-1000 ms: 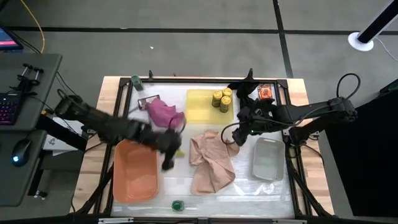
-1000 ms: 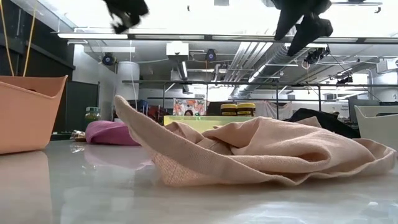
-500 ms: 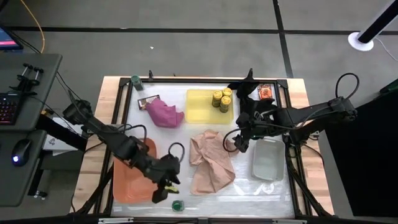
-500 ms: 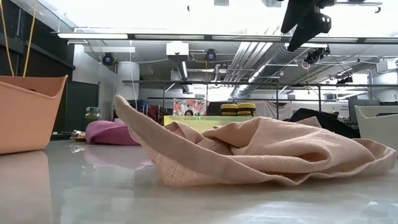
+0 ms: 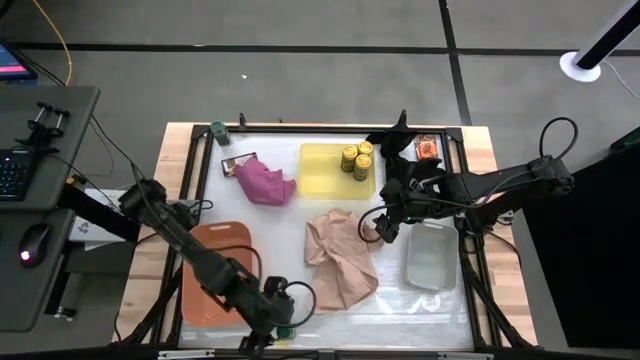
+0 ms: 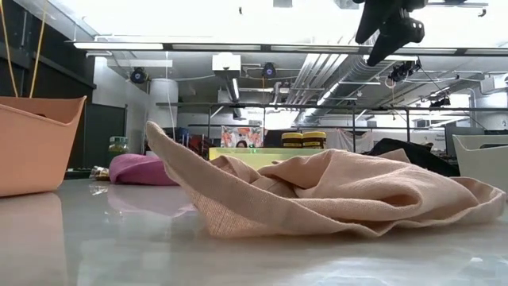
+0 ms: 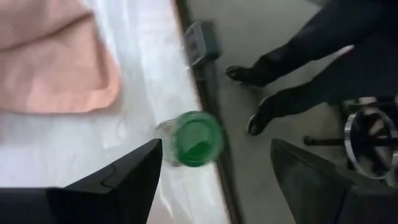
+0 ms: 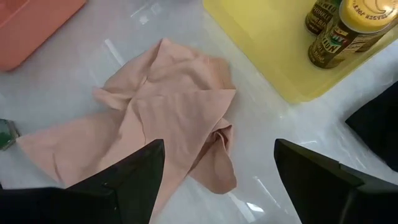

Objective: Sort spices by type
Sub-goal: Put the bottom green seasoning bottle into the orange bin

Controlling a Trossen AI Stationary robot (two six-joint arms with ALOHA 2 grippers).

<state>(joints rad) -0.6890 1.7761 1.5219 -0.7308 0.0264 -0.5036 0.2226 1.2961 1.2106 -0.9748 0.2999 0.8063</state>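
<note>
A green-lidded spice jar stands upright on the table by the near edge. My left gripper hangs open above it, one finger on either side, touching nothing; in the high view that gripper partly covers the jar. Yellow-lidded jars stand in the yellow tray. Another green-lidded jar stands at the far left corner. A brown packet and an orange-red packet lie at the back. My right gripper hangs open over the table beside the tan cloth.
The orange tray lies at the near left and the grey tray at the right. A pink cloth and a black cloth lie toward the back. A person's dark legs and shoes stand just beyond the near edge.
My left gripper has swung from beside the pink cloth, past the orange tray, to the table's near edge, and now hangs over the green-lidded jar. It has left the low view. The jar and cloths have kept still.
</note>
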